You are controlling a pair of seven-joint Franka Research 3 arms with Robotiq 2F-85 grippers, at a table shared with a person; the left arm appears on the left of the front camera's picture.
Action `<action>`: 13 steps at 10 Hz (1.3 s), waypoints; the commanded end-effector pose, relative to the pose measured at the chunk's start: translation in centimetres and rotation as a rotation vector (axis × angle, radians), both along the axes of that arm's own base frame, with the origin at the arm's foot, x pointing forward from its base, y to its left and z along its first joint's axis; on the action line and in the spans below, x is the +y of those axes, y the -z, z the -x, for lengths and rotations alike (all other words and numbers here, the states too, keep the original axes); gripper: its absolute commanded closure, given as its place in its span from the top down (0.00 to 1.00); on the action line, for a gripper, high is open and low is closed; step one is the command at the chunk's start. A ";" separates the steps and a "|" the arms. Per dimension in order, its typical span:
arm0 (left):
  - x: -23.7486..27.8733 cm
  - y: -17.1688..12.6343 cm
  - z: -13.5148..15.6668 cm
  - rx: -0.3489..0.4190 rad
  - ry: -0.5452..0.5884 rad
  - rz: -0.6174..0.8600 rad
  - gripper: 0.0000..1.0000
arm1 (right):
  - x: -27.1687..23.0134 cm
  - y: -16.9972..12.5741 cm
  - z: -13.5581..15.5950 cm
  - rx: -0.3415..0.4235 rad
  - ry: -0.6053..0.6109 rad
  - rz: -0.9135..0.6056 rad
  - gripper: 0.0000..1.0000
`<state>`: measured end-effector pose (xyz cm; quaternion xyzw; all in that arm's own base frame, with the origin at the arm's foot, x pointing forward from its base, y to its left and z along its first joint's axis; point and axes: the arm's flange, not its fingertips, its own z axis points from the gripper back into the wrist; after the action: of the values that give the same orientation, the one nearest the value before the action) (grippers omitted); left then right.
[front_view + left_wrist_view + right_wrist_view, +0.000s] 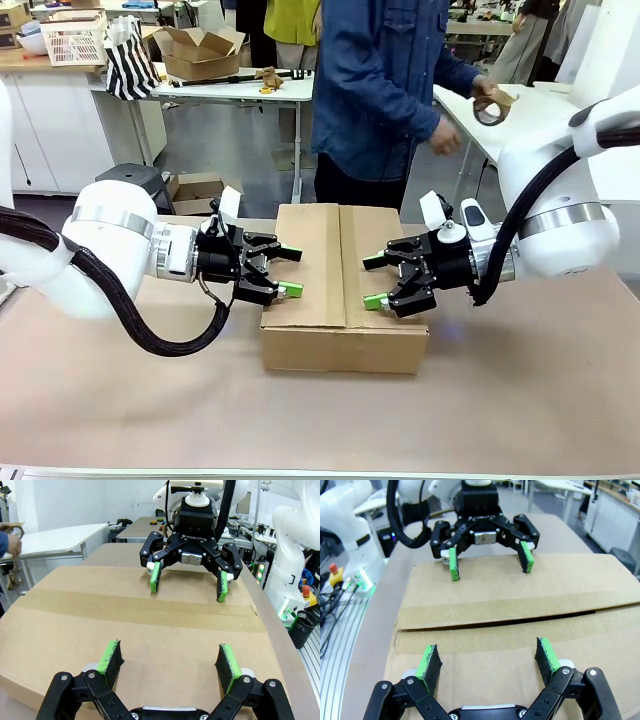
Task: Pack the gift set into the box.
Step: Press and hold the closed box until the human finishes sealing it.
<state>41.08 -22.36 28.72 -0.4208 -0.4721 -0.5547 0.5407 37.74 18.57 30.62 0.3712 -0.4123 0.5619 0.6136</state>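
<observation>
Cardboard box closed on worktop; left claw and right claw both spread, facing over flaps.

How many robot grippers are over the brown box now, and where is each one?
2. The left gripper is open over the left edge of the box; the right gripper is open over its right part. They face each other across the closed top flaps.

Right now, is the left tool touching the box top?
Cannot tell. In the front view the left tool sits open at the box top's left edge, but no view plainly shows contact or a gap.
</observation>
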 end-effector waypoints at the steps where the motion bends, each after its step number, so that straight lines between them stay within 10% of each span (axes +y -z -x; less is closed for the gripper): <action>1: 0.0 0.0 0.0 0.001 -0.001 0.006 1.00 | 0.0 0.2 0.0 0.005 0.006 -0.007 1.00; 13: 0.0 0.0 0.0 0.001 -0.001 0.006 1.00 | 0.0 0.2 0.0 0.005 0.006 -0.007 1.00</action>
<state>41.08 -22.36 28.72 -0.4208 -0.4721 -0.5547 0.5407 37.74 18.57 30.62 0.3712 -0.4123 0.5619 0.6136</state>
